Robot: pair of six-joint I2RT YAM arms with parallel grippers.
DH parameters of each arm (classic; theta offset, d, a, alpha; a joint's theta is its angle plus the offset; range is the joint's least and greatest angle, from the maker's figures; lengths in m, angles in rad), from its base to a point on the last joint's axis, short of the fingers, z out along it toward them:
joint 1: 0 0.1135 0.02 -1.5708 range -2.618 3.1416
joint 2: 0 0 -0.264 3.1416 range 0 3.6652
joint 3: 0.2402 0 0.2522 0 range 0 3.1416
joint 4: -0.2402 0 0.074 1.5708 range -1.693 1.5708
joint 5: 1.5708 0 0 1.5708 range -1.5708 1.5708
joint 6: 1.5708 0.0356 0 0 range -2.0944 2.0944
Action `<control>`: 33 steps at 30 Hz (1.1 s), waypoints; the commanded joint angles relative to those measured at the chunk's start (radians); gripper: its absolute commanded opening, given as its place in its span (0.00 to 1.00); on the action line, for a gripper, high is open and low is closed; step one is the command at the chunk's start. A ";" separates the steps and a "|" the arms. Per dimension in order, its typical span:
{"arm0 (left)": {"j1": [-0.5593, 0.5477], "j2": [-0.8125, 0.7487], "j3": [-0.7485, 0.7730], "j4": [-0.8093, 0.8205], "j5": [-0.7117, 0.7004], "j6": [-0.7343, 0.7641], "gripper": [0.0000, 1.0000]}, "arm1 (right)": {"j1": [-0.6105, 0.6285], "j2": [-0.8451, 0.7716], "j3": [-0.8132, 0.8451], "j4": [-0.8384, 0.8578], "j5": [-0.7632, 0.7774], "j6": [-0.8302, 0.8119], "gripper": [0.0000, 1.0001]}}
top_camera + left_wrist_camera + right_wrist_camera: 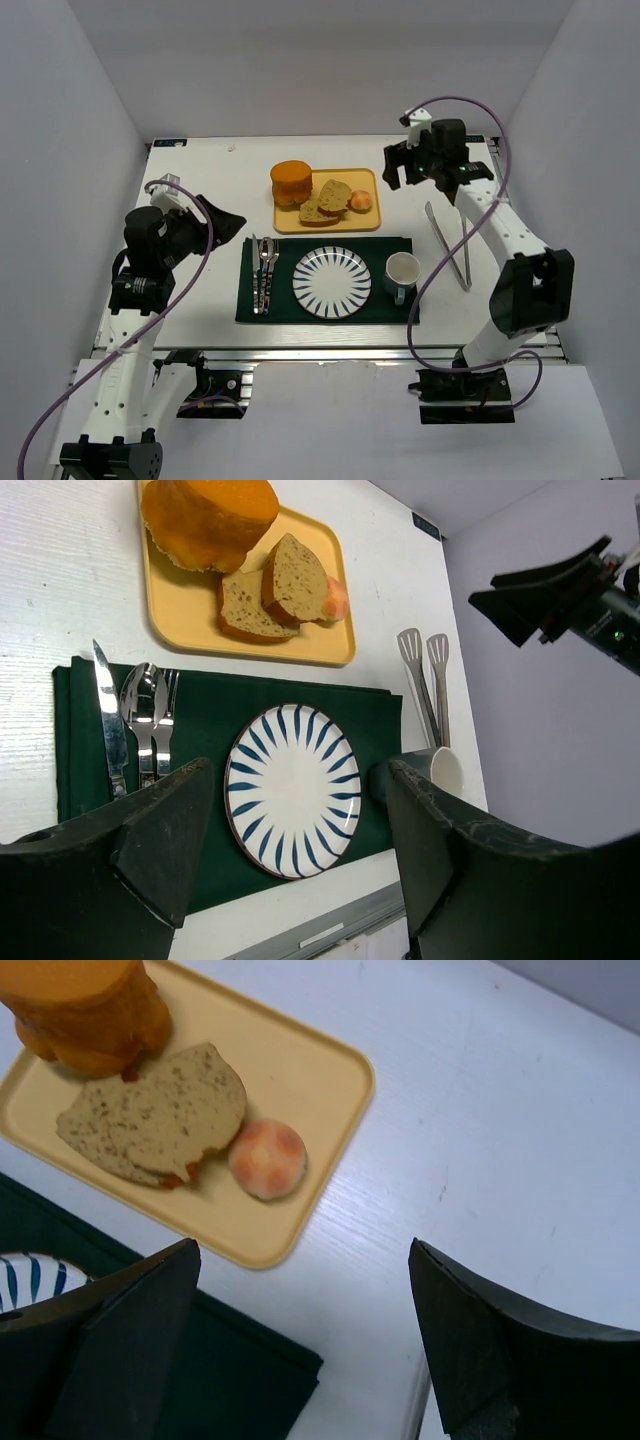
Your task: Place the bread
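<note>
Yellow tray (300,1060), just ahead-left of empty, spread-jawed right gripper (302,1250): two bread slices (160,1120), orange-pink ball (267,1158), orange loaf (85,1005); left gripper (295,770) likewise spread, empty.

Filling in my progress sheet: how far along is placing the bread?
Done: nothing yet. Both bread slices lie on the yellow tray, and the striped plate is bare. In hand: the right gripper hangs beside the tray's right edge, jaws open and empty; the left gripper is open too, off to the left. Left: grasp the bread slices and set them down, probably on the plate.
</note>
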State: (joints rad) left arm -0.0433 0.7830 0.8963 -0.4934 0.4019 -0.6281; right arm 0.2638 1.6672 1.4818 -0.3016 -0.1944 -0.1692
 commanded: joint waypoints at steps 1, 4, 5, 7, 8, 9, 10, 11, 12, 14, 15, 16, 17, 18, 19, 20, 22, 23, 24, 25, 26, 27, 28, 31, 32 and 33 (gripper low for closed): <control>-0.001 -0.028 -0.008 0.009 0.006 0.008 0.79 | -0.064 -0.093 -0.092 0.024 0.046 -0.016 0.89; -0.001 -0.036 -0.023 0.018 0.015 0.010 0.80 | -0.205 -0.197 -0.176 0.025 -0.147 -0.103 0.89; -0.001 -0.037 -0.028 0.029 0.018 0.010 0.80 | -0.259 -0.223 -0.192 -0.009 -0.251 -0.152 0.89; -0.001 -0.037 -0.037 0.036 0.029 0.010 0.80 | -0.386 -0.276 -0.250 0.001 -0.437 -0.200 0.73; 0.000 -0.036 -0.045 0.045 0.031 0.010 0.80 | -0.406 -0.282 -0.259 -0.026 -0.439 -0.213 0.59; -0.001 -0.036 -0.049 0.050 0.035 0.013 0.77 | -0.420 -0.287 -0.267 -0.053 -0.413 -0.233 0.20; -0.001 -0.034 -0.062 0.065 0.043 0.013 0.66 | -0.446 -0.287 -0.282 -0.103 -0.371 -0.277 0.00; -0.001 -0.034 -0.065 0.079 0.049 0.013 0.57 | -0.474 -0.290 -0.316 -0.122 -0.358 -0.311 0.00; -0.001 -0.034 -0.071 0.085 0.054 0.013 0.47 | -0.485 -0.294 -0.336 -0.137 -0.344 -0.329 0.00; -0.001 -0.033 -0.083 0.092 0.058 0.016 0.24 | -0.495 -0.303 -0.382 -0.160 -0.259 -0.342 0.40; -0.001 -0.034 -0.089 0.101 0.064 0.016 0.24 | -0.497 -0.307 -0.406 -0.156 -0.216 -0.331 0.52; 0.000 -0.036 -0.106 0.104 0.069 0.016 0.26 | -0.498 -0.308 -0.444 -0.157 -0.159 -0.328 0.68; -0.001 -0.037 -0.117 0.108 0.074 0.016 0.41 | -0.502 -0.310 -0.463 -0.153 -0.137 -0.331 0.74; -0.001 -0.039 -0.125 0.113 0.078 0.016 0.52 | -0.502 -0.313 -0.504 -0.140 -0.116 -0.326 0.79; -0.001 -0.039 -0.143 0.115 0.080 0.016 0.61 | -0.502 -0.320 -0.529 -0.099 -0.071 -0.317 0.89; -0.001 -0.036 -0.149 0.118 0.084 0.016 0.69 | -0.502 -0.320 -0.547 -0.084 -0.056 -0.313 0.89; -0.001 -0.024 -0.154 0.121 0.097 0.028 0.72 | -0.500 -0.304 -0.596 -0.051 -0.018 -0.299 0.89; -0.001 -0.019 -0.154 0.121 0.098 0.031 0.72 | -0.500 -0.290 -0.604 -0.039 -0.016 -0.299 0.89; -0.001 -0.013 -0.152 0.121 0.100 0.036 0.73 | -0.502 -0.275 -0.610 -0.030 -0.013 -0.299 0.89; -0.001 -0.001 -0.151 0.118 0.103 0.047 0.73 | -0.500 -0.239 -0.614 -0.027 -0.011 -0.290 0.89; -0.001 0.002 -0.146 0.115 0.104 0.051 0.73 | -0.499 -0.222 -0.612 -0.025 -0.017 -0.289 0.89; -0.001 0.008 -0.142 0.108 0.104 0.057 0.73 | -0.494 -0.206 -0.614 -0.018 -0.025 -0.289 0.89; -0.001 0.012 -0.140 0.105 0.101 0.065 0.73 | -0.491 -0.177 -0.615 -0.005 -0.030 -0.289 0.89; -0.001 0.018 -0.145 0.105 0.101 0.068 0.74 | -0.460 -0.127 -0.629 0.050 -0.016 -0.291 0.89; -0.001 0.018 -0.146 0.107 0.100 0.068 0.74 | -0.446 -0.116 -0.635 0.067 -0.008 -0.277 0.89; -0.001 0.018 -0.151 0.107 0.100 0.070 0.74 | -0.440 -0.104 -0.638 0.094 -0.002 -0.271 0.89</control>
State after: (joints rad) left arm -0.0433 0.8051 0.7448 -0.3958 0.4862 -0.5819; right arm -0.2035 1.5425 0.8589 -0.3065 -0.2157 -0.4622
